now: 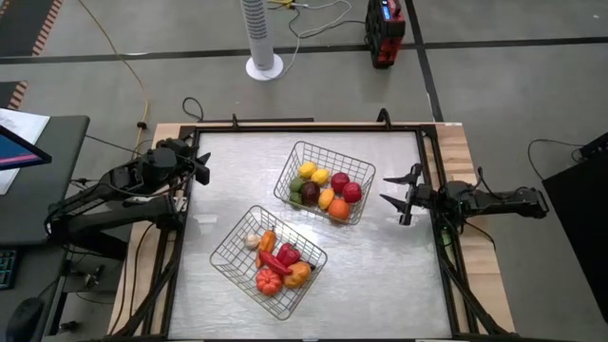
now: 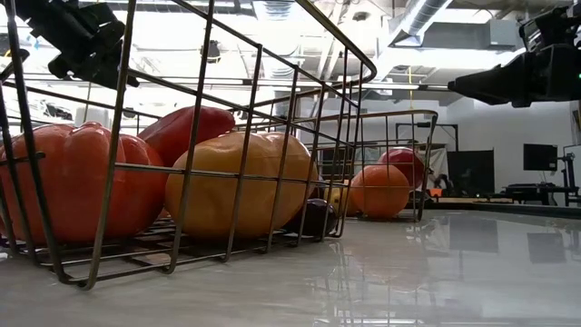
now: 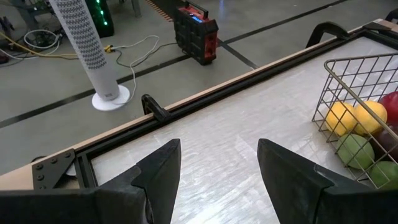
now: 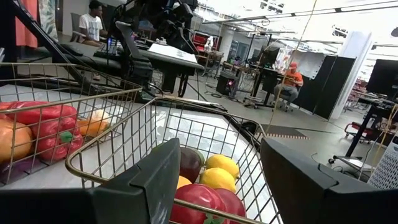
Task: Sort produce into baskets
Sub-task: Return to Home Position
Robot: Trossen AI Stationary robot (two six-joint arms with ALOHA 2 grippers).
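The table (image 1: 380, 275) carries both baskets near its middle, and in the high view no piece lies loose on its surface. The left arm waits at the table's left edge and the right arm at its right edge.

The far basket (image 1: 285, 176) sits right of centre. The near basket (image 1: 228, 237) sits left of it, and the two stand close together, corner to corner.

The right gripper (image 1: 399, 187) hangs just beside the far basket's right side, its fingers spread wide and holding nothing. The left gripper (image 1: 201, 163) is also spread and empty, well apart from both baskets.

The produce is all in the baskets: yellow, green, dark and red pieces and an orange one (image 1: 338, 209) in the far basket, and white, orange and red ones, among them a red pepper (image 1: 285, 256), in the near basket.

The sorting looks done, so the risk lies with the right arm. If it swings or dips while pulling back, a spread finger could hook the wire rim and drag or tip that basket, spilling fruit.
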